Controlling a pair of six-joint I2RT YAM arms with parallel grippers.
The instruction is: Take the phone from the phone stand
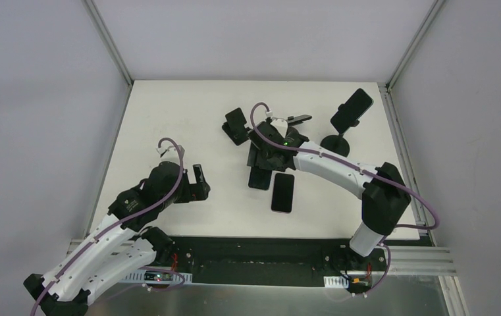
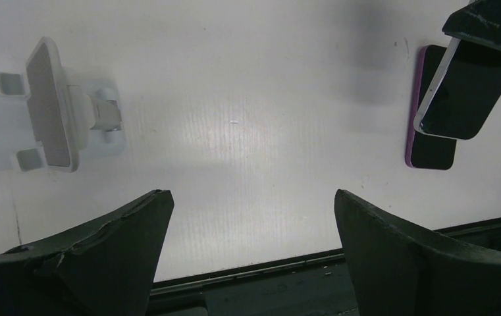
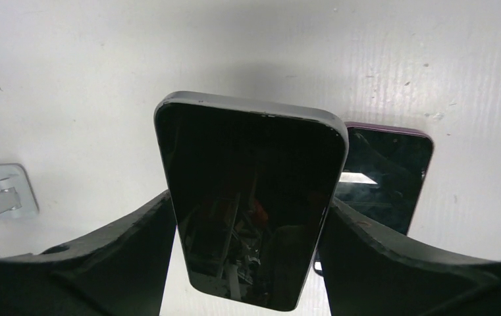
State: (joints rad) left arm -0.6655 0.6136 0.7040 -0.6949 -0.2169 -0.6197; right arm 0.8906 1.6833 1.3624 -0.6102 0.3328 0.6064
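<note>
Holding phone [image 3: 251, 164] by its long edges, likely for steady carrying | right pincer [image 3: 251, 224] closed on phone | left pincer [image 2: 254, 220] wide open, empty

The phone [image 3: 251, 204] has a glossy black glass front which mirrors things, and we see a smooth, pale grey frame, maybe metal. The fingers [image 3: 122, 257] of the right gripper [image 3: 249, 217] look like matt black plastic, a little rough. The table [image 3: 103, 59] is matt white with fine ribs. The purple phone [image 3: 386, 171] is glossy too. The white stand [image 2: 50, 108] looks like plastic, with a grey matt pad.
</note>
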